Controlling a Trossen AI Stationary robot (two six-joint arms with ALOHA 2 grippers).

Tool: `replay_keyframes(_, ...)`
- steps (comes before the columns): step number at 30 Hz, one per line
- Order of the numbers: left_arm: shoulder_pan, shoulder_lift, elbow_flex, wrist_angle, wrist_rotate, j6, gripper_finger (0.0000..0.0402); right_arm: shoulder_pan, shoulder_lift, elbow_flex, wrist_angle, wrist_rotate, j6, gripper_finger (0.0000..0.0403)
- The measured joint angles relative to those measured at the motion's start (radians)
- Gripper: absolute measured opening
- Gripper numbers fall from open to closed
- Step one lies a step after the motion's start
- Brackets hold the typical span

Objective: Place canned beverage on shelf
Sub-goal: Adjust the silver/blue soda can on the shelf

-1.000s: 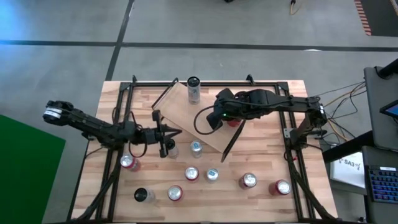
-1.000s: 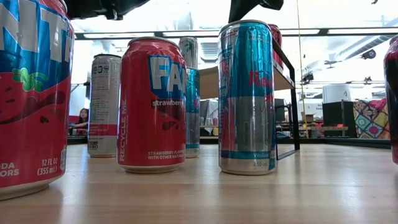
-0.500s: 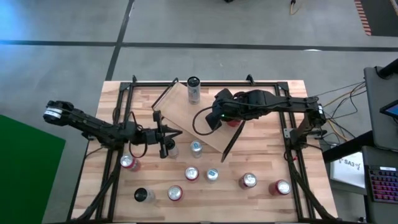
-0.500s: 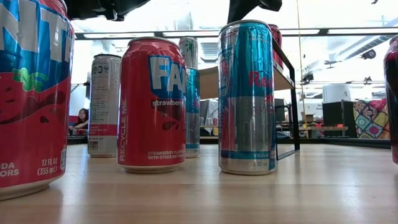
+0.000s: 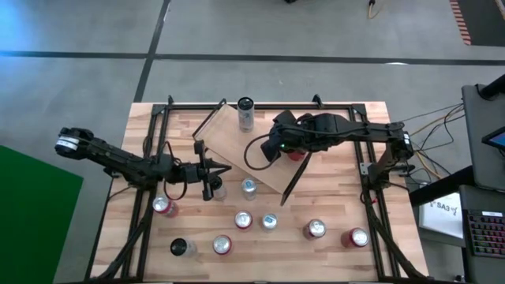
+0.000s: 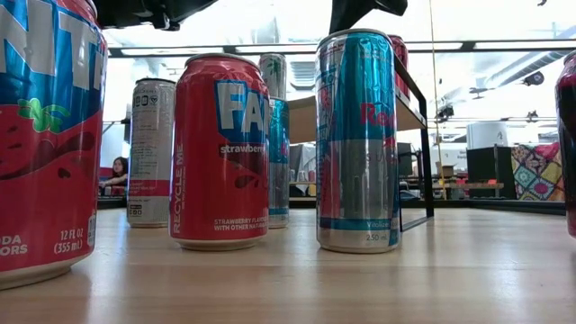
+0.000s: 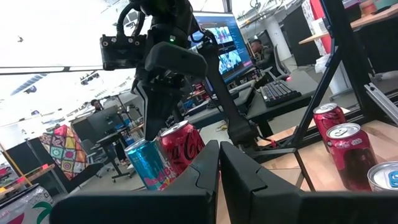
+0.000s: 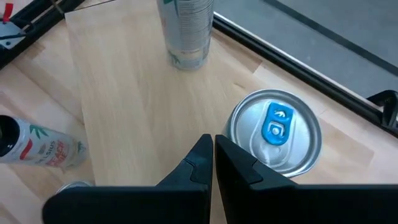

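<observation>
The shelf (image 5: 235, 151), a light plank on black end frames, stands askew at the table's far middle. A tall silver can (image 5: 245, 114) stands on its far corner. A red cola can (image 5: 298, 155) and a blue can with a blue tab (image 8: 275, 130) also stand on it; the blue can is hidden under the arm in the high view. My right gripper (image 8: 212, 149) hangs shut just above and beside the blue can, slanting down. My left gripper (image 5: 223, 173) is shut with nothing in it, held level above the table by the shelf's near left corner.
Several cans stand on the table's near half, among them a red one (image 5: 164, 207), a black-topped one (image 5: 181, 247) and a blue-tabbed one (image 5: 269, 221). Two more (image 5: 248, 186) stand close to the shelf's near edge. Black frame rails (image 5: 371, 170) border the table.
</observation>
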Motion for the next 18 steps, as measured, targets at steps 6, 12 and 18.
replay_keyframes(6, 0.0, 0.0, 0.0, -0.002, -0.001, 0.0, 0.0, 0.0, 0.0, -0.002, 0.003, 0.017, -0.002, 0.0009)
replay_keyframes(12, 0.0, 0.0, 0.0, -0.007, -0.001, 0.0, 0.0, 0.0, 0.0, -0.008, 0.005, 0.034, -0.002, 0.0009)
replay_keyframes(18, 0.0, 0.0, 0.0, -0.01, -0.001, 0.0, 0.0, 0.015, 0.0, -0.006, 0.046, 0.043, -0.022, 0.0009)
